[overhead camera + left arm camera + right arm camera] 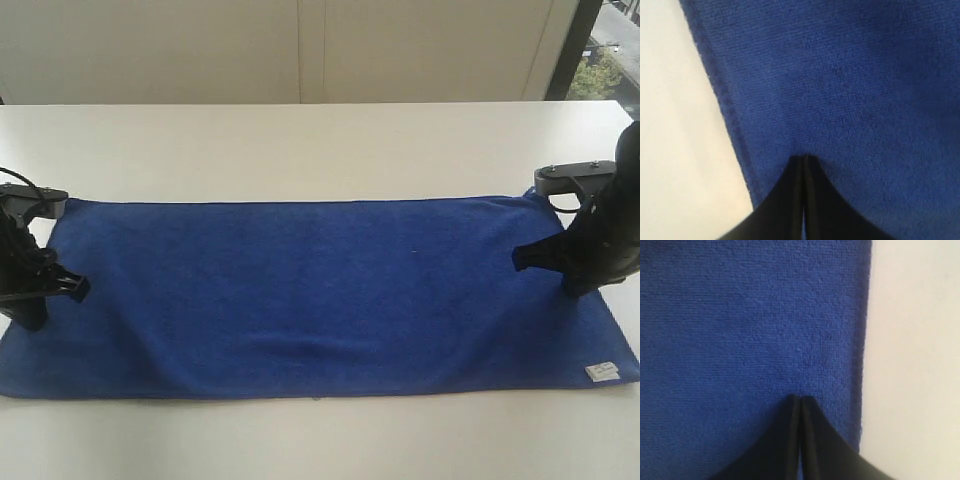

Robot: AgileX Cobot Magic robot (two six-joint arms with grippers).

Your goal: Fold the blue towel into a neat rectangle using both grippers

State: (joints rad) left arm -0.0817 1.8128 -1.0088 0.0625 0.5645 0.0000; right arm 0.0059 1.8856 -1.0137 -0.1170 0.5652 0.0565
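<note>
While the towel [320, 290] lies spread flat on the table [300, 140], the left gripper [78, 288] and right gripper [522, 258] sit over its short ends, jaws pressed together on the cloth.

The blue towel [320, 290] lies spread flat and unfolded on the pale counter [300, 150], its long side running left to right and its small white label [601, 372] at the near right corner. The left claw [80, 288] is over the towel's left end and the right claw [520, 258] over its right end. Both have their jaws pressed together, tips down on the cloth.
</note>
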